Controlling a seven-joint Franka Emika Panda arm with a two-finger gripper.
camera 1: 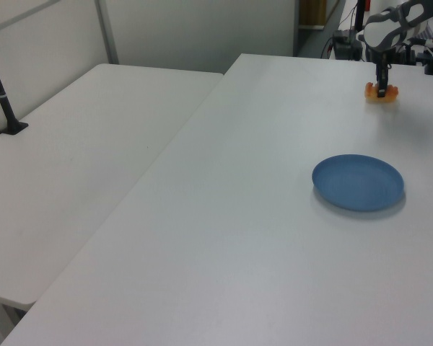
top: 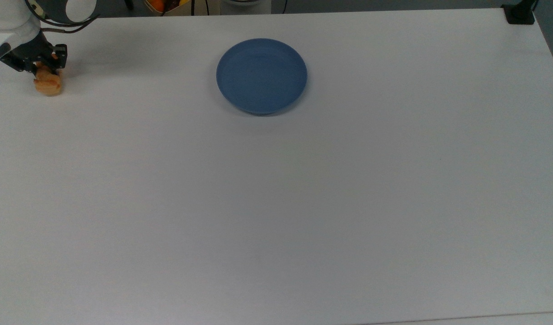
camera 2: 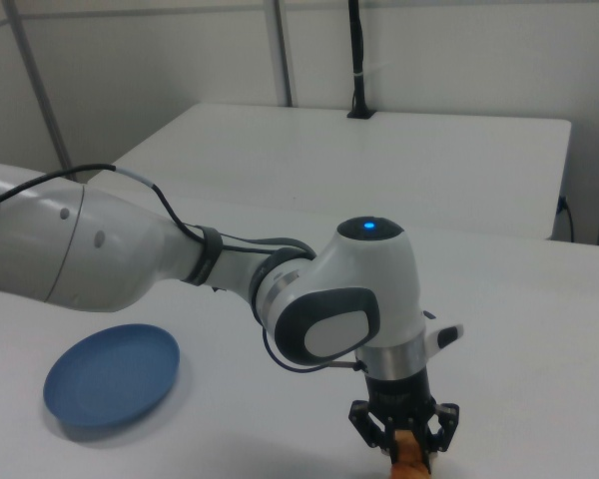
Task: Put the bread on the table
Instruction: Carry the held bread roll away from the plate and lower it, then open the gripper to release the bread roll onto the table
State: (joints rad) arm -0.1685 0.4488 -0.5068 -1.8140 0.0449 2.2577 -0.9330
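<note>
The bread (top: 48, 85), a small golden-orange loaf, sits low at the table's (top: 303, 203) far corner, at the top view's upper left. My gripper (top: 44, 73) is shut on it from above, its black fingers clasping the loaf's sides. In the left view the bread (camera 1: 381, 93) is at the table (camera 1: 238, 216) surface beneath the gripper (camera 1: 381, 86), with almost no gap under it. In the right view the gripper (camera 2: 407, 447) points straight down, with the bread (camera 2: 410, 468) at the bottom edge.
An empty blue plate (top: 261, 75) lies well to the right of the bread in the top view, also plate (camera 1: 358, 182) and plate (camera 2: 112, 376). A black clamp (top: 520, 13) sits on the top view's upper right corner. A second white table (camera 1: 79, 144) adjoins on the left view's left.
</note>
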